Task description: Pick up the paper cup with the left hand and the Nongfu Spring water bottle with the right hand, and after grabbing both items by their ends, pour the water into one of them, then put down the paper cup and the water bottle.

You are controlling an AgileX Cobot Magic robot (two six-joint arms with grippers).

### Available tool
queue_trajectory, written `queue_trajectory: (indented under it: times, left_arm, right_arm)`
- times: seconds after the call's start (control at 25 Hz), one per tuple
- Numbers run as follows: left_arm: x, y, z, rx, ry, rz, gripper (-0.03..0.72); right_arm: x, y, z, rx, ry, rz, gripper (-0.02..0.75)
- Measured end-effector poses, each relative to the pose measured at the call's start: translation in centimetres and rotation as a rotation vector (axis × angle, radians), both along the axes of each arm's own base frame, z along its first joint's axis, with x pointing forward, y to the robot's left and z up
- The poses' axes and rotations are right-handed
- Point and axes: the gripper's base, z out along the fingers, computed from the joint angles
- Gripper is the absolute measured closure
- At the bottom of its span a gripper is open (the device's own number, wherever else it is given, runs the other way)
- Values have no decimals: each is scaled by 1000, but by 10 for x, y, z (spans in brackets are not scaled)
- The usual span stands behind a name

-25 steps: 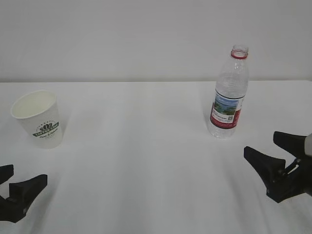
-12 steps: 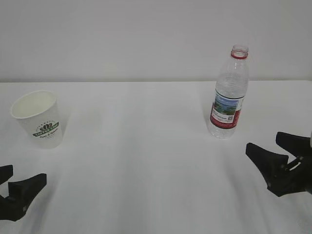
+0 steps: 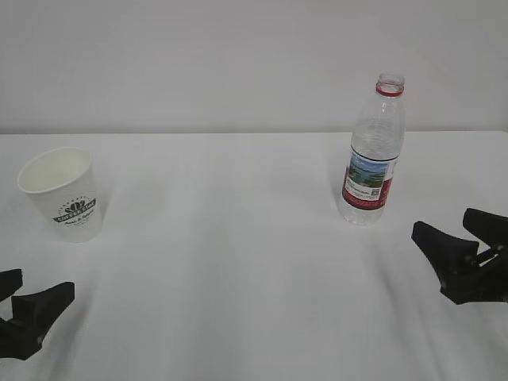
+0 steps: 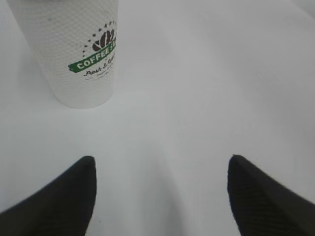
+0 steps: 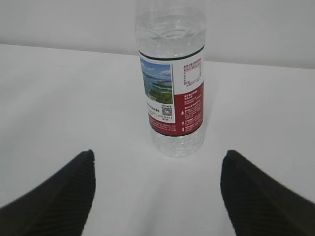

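Left claw: the left hand sits low at the near left edge of the white tabletop, jaws spread wide, holding nothing.
Right claw: the right hand sits near the right edge, jaws spread wide, empty.
Cup: the paper cup stands upright beyond the left claw, apart from it; its cream inside looks empty. Green band reads "COFFEE", with smaller script below too small to read.
Bottle: the Nongfu Spring water bottle stands upright, uncapped, beyond the right claw. The water shows clear above the red-and-white landscape label; its small print is unreadable.
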Motion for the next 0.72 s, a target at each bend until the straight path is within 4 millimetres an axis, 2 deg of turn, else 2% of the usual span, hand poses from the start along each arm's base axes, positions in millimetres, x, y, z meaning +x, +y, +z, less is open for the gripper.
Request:
queue_trajectory:
  times: [0.36, 0.72]
  left_arm:
    - [1, 3, 0, 1, -1, 40, 95]
    - [2, 5, 0, 2, -1, 68, 98]
  right_arm:
    - [16, 1, 7, 1, -52, -2, 142]
    - [32, 2, 6, 2, -63, -2, 143]
